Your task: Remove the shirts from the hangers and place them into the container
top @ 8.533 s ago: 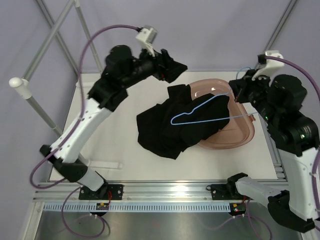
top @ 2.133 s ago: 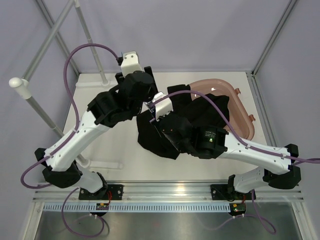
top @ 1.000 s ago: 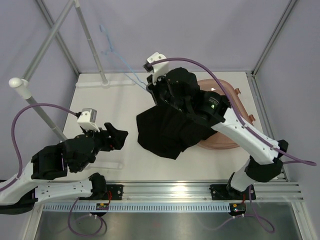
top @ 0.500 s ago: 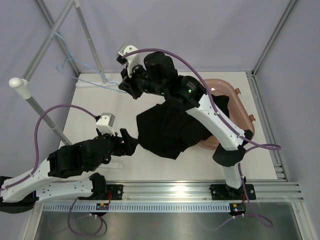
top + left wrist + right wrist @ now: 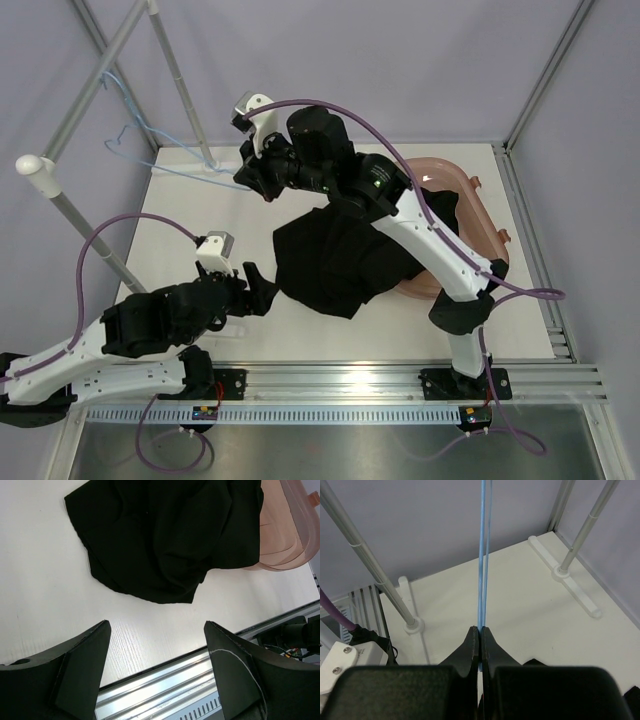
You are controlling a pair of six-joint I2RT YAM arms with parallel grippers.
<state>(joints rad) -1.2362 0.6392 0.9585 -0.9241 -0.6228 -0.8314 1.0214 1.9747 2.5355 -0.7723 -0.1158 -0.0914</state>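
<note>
The black shirt (image 5: 335, 262) lies crumpled on the white table, its right part draped over the rim of the pink container (image 5: 487, 222). My right gripper (image 5: 246, 177) is shut on the thin light-blue hanger (image 5: 190, 172), held out left toward the grey rack at the far left. In the right wrist view the hanger's two wires (image 5: 482, 555) run straight up from the shut right gripper (image 5: 480, 630). My left gripper (image 5: 262, 290) is open and empty, low near the shirt's left edge. Its wrist view shows the shirt (image 5: 165, 540) and container (image 5: 292, 535) beyond the left gripper (image 5: 157, 630).
Grey rack poles (image 5: 105, 75) cross at the far left, one slanted pole ending in a white cap (image 5: 33, 165). Pole feet (image 5: 412, 626) stand on the table at the back. An aluminium rail (image 5: 340, 380) runs along the near edge.
My right arm has swung the hanger from over the shirt and pink container out to the left by the rack poles. My left arm has come down from high at the back to low near the shirt's left edge.
</note>
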